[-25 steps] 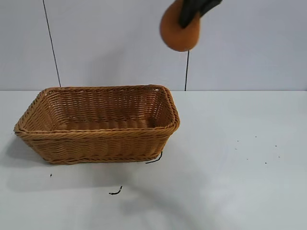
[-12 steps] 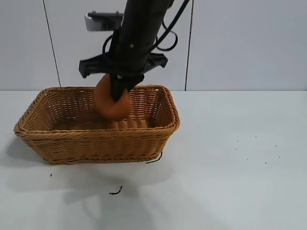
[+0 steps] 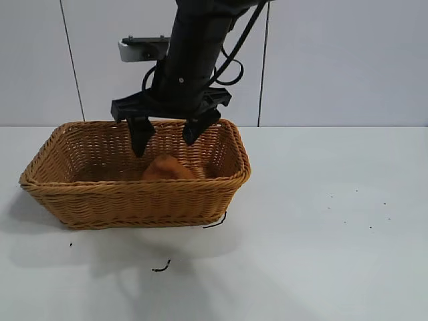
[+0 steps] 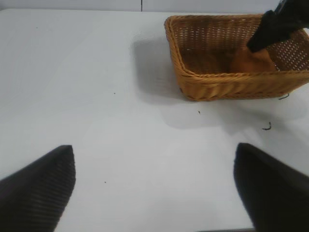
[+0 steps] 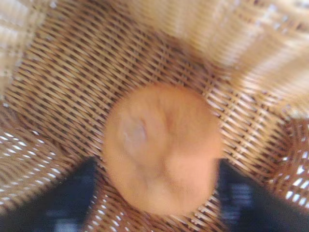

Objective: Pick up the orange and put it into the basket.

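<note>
The orange (image 3: 167, 168) is lying inside the basket (image 3: 137, 194), on the woven floor toward the end nearer the table's middle, with only its top showing over the near rim in the exterior view. In the right wrist view the orange (image 5: 161, 147) is sitting on the wicker weave, blurred, with dark fingers (image 5: 67, 195) showing on either side of it and not pressing on it. The right gripper (image 3: 167, 137) is hanging just above the fruit, its jaws spread wide and holding nothing, the two tips reaching down past the back rim of the basket. The right arm is coming down from the top of the picture over the basket. The basket is standing on the white table (image 3: 321, 221), and a few small dark scraps (image 3: 160, 267) are lying on the tabletop in front of it. The left gripper (image 4: 154, 186) is hovering over bare table well apart from the basket (image 4: 231, 79), its jaws wide and holding nothing.
</note>
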